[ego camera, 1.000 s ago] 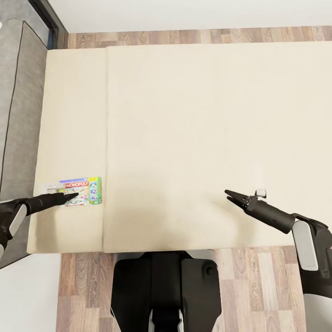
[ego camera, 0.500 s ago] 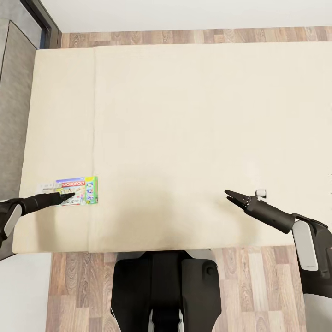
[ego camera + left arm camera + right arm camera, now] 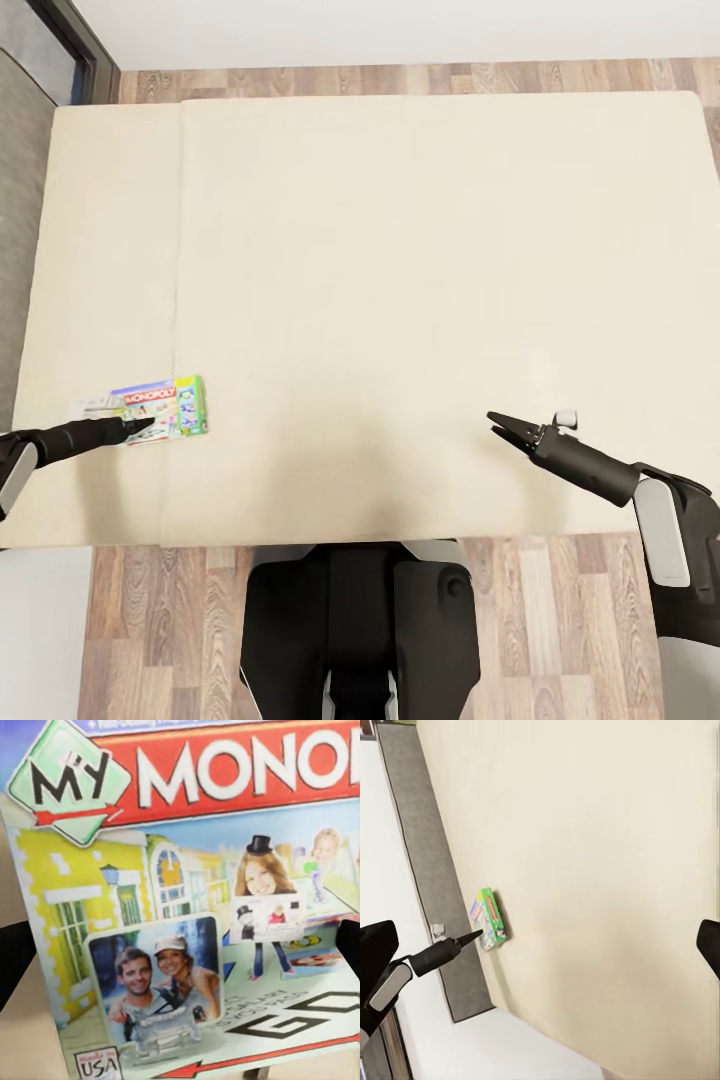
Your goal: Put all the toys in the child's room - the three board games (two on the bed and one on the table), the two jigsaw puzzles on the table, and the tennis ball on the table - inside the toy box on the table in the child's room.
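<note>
A flat, brightly printed Monopoly board game box point(image 3: 150, 410), with a red title band and a green end panel, lies on the wide cream-coloured bed point(image 3: 400, 280) at about eight o'clock in the head view, close to the near-left corner of the mattress and across the seam. The black left gripper point(image 3: 140, 426) comes in from nine o'clock with its slim tip over the near edge of the box; whether it touches the lid cannot be told from above. In the left wrist view the box lid point(image 3: 187, 892) is seen very close, showing cartoon houses and a photo of two people, with a dark finger point(image 3: 13, 960) at each side edge standing wide apart and clear of the cardboard. The black right gripper point(image 3: 497, 422) hangs over bare mattress at about four o'clock, well apart from the game, its two short tips wide apart and holding nothing. From the right wrist view the small box point(image 3: 489, 918) sits far off near the bed's edge, the left arm point(image 3: 431, 956) pointing at it, beside a grey headboard point(image 3: 431, 870). Wood-plank floor point(image 3: 560, 620) borders the bed at six o'clock.
</note>
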